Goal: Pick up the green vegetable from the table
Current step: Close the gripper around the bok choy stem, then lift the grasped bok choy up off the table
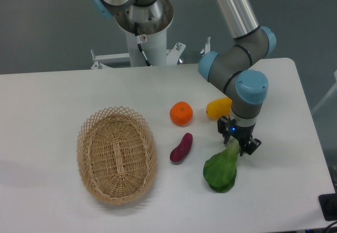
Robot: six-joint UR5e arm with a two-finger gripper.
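Observation:
The green vegetable [221,172] lies on the white table [63,96] at the front right. Its broad dark leaf points toward the front and its pale stalk points up toward the arm. My gripper [238,140] points straight down over the stalk end, with one dark finger on each side of it. The jaws look closed against the stalk. The leaf still rests on the table surface. The left fingertip is partly hidden by the stalk.
A yellow oblong fruit [218,108] lies just behind the gripper, and an orange [181,113] sits to its left. A small purple eggplant [181,148] lies left of the vegetable. An oval wicker basket [117,154] stands at the front left. The table's right edge is near.

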